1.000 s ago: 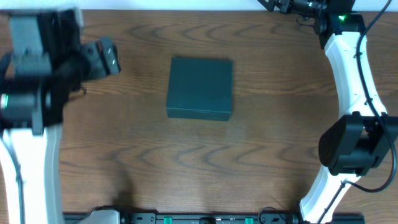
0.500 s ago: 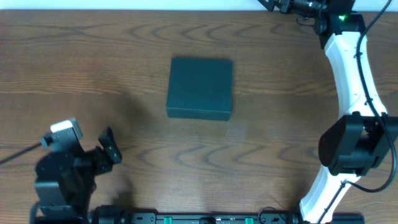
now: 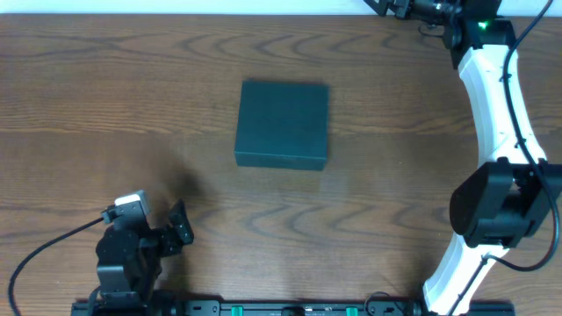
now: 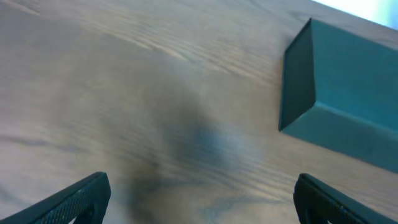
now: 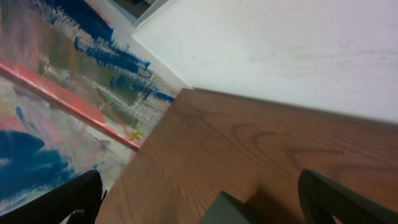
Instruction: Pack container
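The container (image 3: 283, 123), a matte dark teal box with its lid shut, lies flat at the middle of the wooden table. It also shows at the upper right of the left wrist view (image 4: 348, 93), and one corner of it shows at the bottom of the right wrist view (image 5: 225, 211). My left gripper (image 3: 180, 230) is open and empty, low at the front left of the table, well short of the box; its fingertips frame bare wood (image 4: 202, 202). My right gripper (image 3: 379, 5) is open and empty at the far right edge, beyond the box (image 5: 202, 199).
The right arm (image 3: 496, 114) arcs along the table's right side. The table's far edge and corner, a white wall and a colourful painted floor or canvas (image 5: 68, 93) show in the right wrist view. No snack packets are in view.
My left arm has swung from the far left of the table down to the front left corner, gripper staying open. The box and the right arm have not moved.
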You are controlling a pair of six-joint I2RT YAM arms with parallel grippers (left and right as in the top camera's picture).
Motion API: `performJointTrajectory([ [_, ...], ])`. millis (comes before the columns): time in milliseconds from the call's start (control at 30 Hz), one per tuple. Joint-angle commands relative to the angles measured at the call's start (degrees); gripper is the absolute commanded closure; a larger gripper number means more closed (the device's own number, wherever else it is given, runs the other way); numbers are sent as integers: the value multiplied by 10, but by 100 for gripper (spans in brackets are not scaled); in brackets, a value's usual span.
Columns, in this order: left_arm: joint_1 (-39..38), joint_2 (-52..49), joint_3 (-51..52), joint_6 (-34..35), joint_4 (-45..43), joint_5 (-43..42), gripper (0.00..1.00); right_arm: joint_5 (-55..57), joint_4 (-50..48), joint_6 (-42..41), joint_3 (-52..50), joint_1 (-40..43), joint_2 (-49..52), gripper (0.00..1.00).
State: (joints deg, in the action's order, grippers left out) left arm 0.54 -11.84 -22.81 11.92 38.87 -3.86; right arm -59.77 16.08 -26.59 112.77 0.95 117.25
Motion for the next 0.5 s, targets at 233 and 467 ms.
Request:
performJointTrajectory([
  [233,-2,6,10,-27,4,3,5,-7,0,-2,5,-3,-15,1],
  [467,-2,85,36,-27,33,40,5,-7,0,-2,5,-3,-15,1],
])
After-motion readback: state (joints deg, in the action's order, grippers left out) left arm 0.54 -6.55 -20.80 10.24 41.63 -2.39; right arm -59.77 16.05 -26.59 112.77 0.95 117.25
